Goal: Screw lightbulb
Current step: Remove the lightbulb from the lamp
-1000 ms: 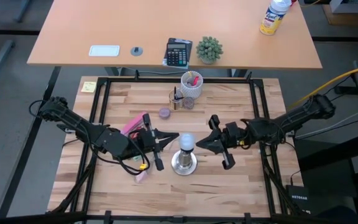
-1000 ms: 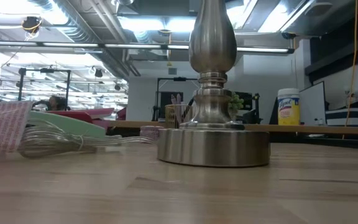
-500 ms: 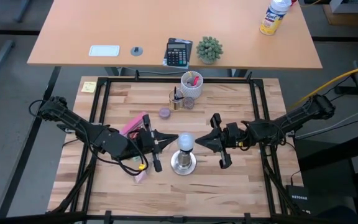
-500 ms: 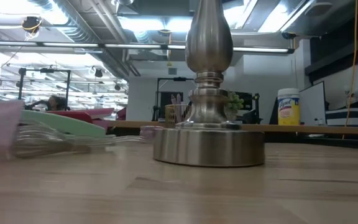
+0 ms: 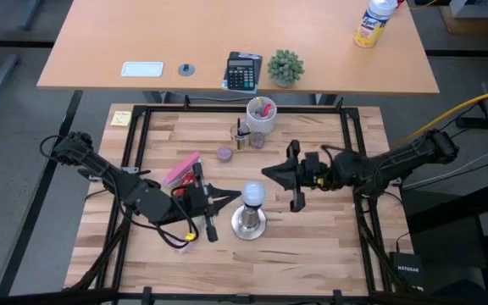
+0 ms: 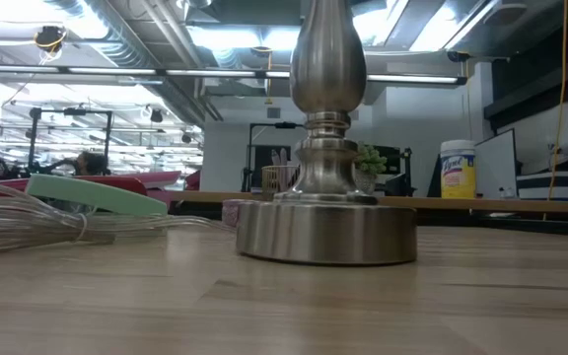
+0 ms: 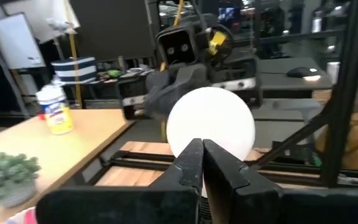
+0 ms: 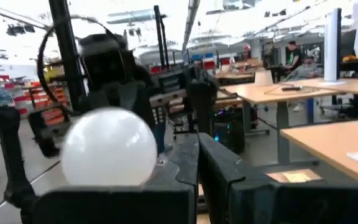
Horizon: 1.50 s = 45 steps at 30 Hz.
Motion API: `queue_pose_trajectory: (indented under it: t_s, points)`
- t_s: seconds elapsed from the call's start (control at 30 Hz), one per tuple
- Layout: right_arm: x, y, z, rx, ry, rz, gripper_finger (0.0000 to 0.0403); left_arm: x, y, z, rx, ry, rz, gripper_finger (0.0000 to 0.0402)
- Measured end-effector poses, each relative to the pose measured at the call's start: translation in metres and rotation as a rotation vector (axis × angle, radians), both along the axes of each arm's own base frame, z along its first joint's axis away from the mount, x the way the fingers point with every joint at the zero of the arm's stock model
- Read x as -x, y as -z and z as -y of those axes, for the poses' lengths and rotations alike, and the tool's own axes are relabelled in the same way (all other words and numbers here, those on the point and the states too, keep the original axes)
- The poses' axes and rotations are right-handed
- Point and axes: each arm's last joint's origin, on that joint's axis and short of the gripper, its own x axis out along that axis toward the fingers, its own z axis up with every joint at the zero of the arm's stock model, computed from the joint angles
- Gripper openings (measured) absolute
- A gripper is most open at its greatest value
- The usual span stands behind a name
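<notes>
The frosted-white lightbulb (image 5: 253,194) sits by its screw base in the top of the silvery socket stand (image 5: 248,225), which stands on its round base (image 6: 325,230) mid-table. My left gripper (image 5: 237,198) is shut, level at the bulb's left side; its wrist view shows the fingertips (image 7: 199,149) in front of the lower globe (image 7: 210,121). My right gripper (image 5: 265,172) is shut and empty, on the far right of the bulb and apart from it. The bulb shows off to one side in its wrist view (image 8: 109,146). My left gripper's shut fingertips (image 7: 191,155) come level from the table's left at the lower left of the bulb's globe (image 7: 185,127). I cannot tell whether they touch it.
A pink pouch (image 5: 180,169) and a clear coiled cord (image 6: 28,222) lie left of the stand. A white cup with pens (image 5: 261,114), a small brown cup (image 5: 240,135) and a purple piece (image 5: 224,153) stand at the far middle. The near and right parts are bare wood.
My right gripper has drawn away from the bulb's right side toward the table's far edge and a little left. My left gripper has shifted slightly toward the near edge. The stand with the bulb has slid a little toward the table's left.
</notes>
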Motion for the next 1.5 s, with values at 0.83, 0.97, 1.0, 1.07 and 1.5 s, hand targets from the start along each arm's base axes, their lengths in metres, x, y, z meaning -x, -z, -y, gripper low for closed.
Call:
queue_pose_trajectory:
  t_s: [0.83,0.97,1.0,1.07,1.5]
  points:
    - [0.009,0.002,-0.040,-0.004,-0.173,0.018,0.0014,-0.003,-0.002,-0.010,-0.007,-0.100,0.013,0.0003]
    - [0.001,0.008,-0.044,-0.011,-0.168,0.031,0.0014,-0.003,-0.002,-0.010,-0.005,-0.100,0.013,0.0003]
    - [-0.001,0.009,-0.044,-0.013,-0.156,0.031,0.0014,-0.003,-0.002,-0.010,-0.003,-0.100,0.013,0.0003]
    - [-0.002,0.010,-0.044,-0.021,-0.131,0.031,0.0014,-0.003,-0.002,-0.010,-0.003,-0.100,0.013,0.0003]
    - [-0.004,0.010,-0.040,-0.020,-0.031,0.026,0.0014,0.000,-0.002,-0.004,0.019,-0.063,0.020,0.0003]
